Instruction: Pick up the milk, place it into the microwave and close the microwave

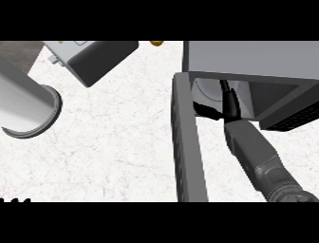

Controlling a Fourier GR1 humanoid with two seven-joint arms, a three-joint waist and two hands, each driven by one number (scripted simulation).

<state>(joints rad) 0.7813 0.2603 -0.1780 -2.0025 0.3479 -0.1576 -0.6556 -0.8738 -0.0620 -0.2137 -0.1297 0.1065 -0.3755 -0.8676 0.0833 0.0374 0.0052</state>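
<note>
One arm is deep in the microwave [260, 59] right now, the right forearm [260, 156] running up past the open door [188, 142], which swings out toward us across the white tabletop [120, 142]. The right robot hand [228, 102] shows only as a dark sliver inside the cavity, so whether it grips or has let go, I cannot tell. Something pale sits at the cavity's left [206, 90] (the turntable plate, most likely, though too hidden to be sure). Fingertips of the left robot hand [12, 201] peek up at the lower left edge, straight and resting. By my reading, the placing is nearly done; release, withdrawal and shutting the door remain.
</note>
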